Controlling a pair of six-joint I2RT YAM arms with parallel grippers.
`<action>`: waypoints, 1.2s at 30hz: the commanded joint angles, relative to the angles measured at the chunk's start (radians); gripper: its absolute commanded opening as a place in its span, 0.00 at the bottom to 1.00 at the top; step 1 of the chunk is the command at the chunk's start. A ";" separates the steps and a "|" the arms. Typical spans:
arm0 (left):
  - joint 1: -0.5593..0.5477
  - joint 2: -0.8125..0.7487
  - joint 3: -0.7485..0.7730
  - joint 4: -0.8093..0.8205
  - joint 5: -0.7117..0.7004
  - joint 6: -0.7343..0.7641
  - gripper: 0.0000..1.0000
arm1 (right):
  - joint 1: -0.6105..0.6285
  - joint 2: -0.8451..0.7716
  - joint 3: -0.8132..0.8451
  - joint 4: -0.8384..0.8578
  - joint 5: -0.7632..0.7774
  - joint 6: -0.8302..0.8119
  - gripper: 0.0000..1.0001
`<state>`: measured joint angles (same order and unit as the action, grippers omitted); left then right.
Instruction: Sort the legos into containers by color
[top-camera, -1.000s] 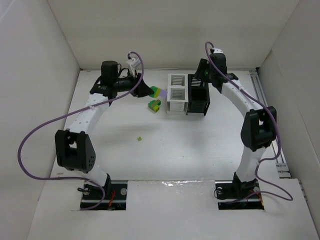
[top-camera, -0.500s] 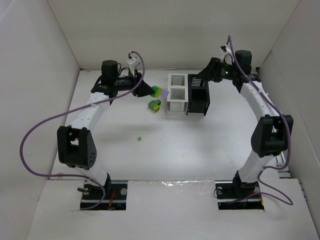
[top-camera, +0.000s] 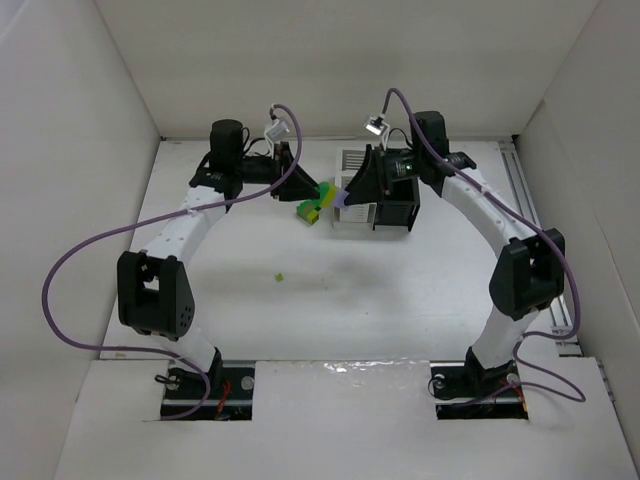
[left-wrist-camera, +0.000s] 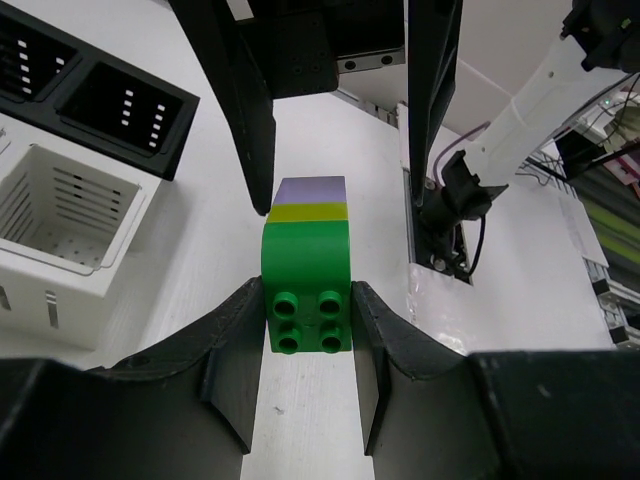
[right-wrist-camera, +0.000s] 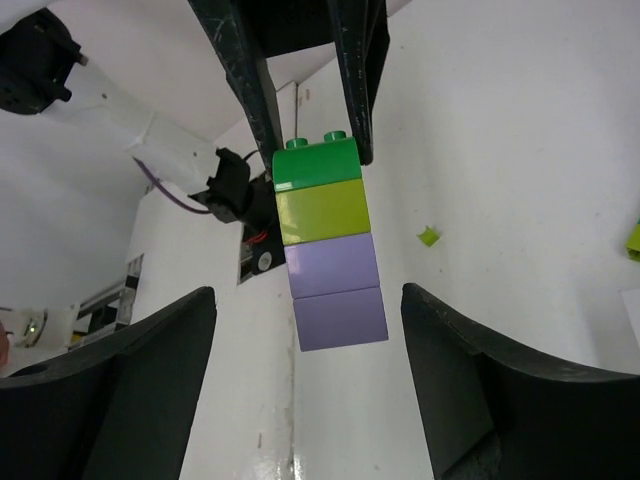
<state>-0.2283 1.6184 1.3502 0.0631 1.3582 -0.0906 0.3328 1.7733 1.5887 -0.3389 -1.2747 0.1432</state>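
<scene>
A stack of bricks (right-wrist-camera: 325, 240) hangs in the air just left of the block of bins (top-camera: 395, 212). It is made of smooth, glossy plastic blocks: one green with a rounded shoulder and four round studs on its end, one yellow-green, then two lavender. The left claw (left-wrist-camera: 307, 310) is clenched on the green end, its curved black fingers (left-wrist-camera: 235, 340) pressed against both sides of that brick. The right claw (right-wrist-camera: 305, 295) faces it from the bins' side, released and spread wide, with a gap between each finger and the lavender end. The bins have slatted walls. In the left wrist view the white bin (left-wrist-camera: 50, 290) shows a bare dotted floor, while the two black bins (left-wrist-camera: 130, 105) behind it are too dark inside to tell what they hold. From above, the right arm covers much of the block, so only a strip of white slats and one black side can be seen. On the matte white desk (top-camera: 330, 300), a green and yellow-green cluster (top-camera: 310, 210) lies near the bins' left side. A tiny yellow-green bit (top-camera: 279, 276) sits well apart from the bins, toward the arm bases. At the right edge of the right wrist view, another yellow-green piece (right-wrist-camera: 634, 235) is cut off.
</scene>
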 joint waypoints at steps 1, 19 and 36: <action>-0.002 -0.046 -0.010 0.032 0.056 0.020 0.00 | 0.008 -0.054 0.033 -0.023 -0.055 -0.065 0.80; -0.011 -0.046 -0.010 0.076 0.065 0.000 0.00 | 0.051 -0.054 0.063 -0.242 0.020 -0.343 0.20; 0.069 -0.075 -0.020 0.106 0.056 0.000 0.00 | -0.038 -0.114 -0.061 -0.551 0.161 -0.674 0.00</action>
<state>-0.1562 1.6047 1.3212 0.1234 1.3975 -0.0990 0.3092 1.7065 1.5360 -0.8360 -1.1305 -0.4534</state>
